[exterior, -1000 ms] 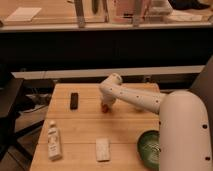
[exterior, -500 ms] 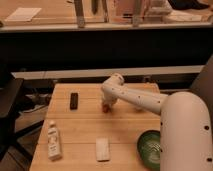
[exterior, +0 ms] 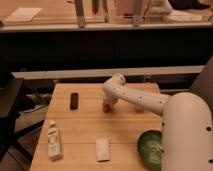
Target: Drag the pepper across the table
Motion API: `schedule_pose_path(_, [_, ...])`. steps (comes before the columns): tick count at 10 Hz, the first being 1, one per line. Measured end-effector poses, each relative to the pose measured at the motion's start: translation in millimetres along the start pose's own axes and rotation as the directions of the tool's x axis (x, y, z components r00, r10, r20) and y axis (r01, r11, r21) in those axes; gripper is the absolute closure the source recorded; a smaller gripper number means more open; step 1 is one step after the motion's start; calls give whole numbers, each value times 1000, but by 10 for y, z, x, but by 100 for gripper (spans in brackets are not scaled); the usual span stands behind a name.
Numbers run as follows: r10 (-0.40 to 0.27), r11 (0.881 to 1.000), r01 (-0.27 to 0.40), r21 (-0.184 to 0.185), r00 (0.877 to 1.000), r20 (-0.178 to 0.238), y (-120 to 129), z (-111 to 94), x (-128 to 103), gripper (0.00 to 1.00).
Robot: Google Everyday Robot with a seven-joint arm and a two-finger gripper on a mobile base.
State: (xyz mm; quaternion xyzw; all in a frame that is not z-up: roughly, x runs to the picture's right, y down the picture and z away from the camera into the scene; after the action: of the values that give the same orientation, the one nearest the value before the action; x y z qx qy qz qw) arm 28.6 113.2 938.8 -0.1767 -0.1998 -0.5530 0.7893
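So the end effector (exterior: 108, 104) is down on the worktop (exterior: 85, 127) near the far middle, tucked under the white elbow of the arm, and honestly I can't tell how it's set from this angle since the arm covers most of it. The pepper (exterior: 106, 106) is right there too, just a bit of red-orange peeking out at the tip, so it looks like contact or very close to it. Biggest risk imo is the pepper slipping out sideways as the drag goes on. It's slender and tapered, so if the push is off-center it'll probably roll or pivot away instead of sliding along. Pressing too hard could also pin it or squash it against the wood. The black bar (exterior: 74, 100) sits off to the left, near enough that a drag that way could bump it. The white bottle (exterior: 53, 142), the white pad (exterior: 102, 148) and the green bowl (exterior: 151, 147) are at the near edge, well apart, so less worry there.
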Motion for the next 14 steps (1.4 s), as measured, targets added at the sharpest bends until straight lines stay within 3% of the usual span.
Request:
schedule_pose_path(12, [16, 1000, -16, 5, 1000, 4, 123, -24, 33, 96])
schedule_pose_path(14, [37, 999, -37, 22, 999, 13, 194, -9, 41, 96])
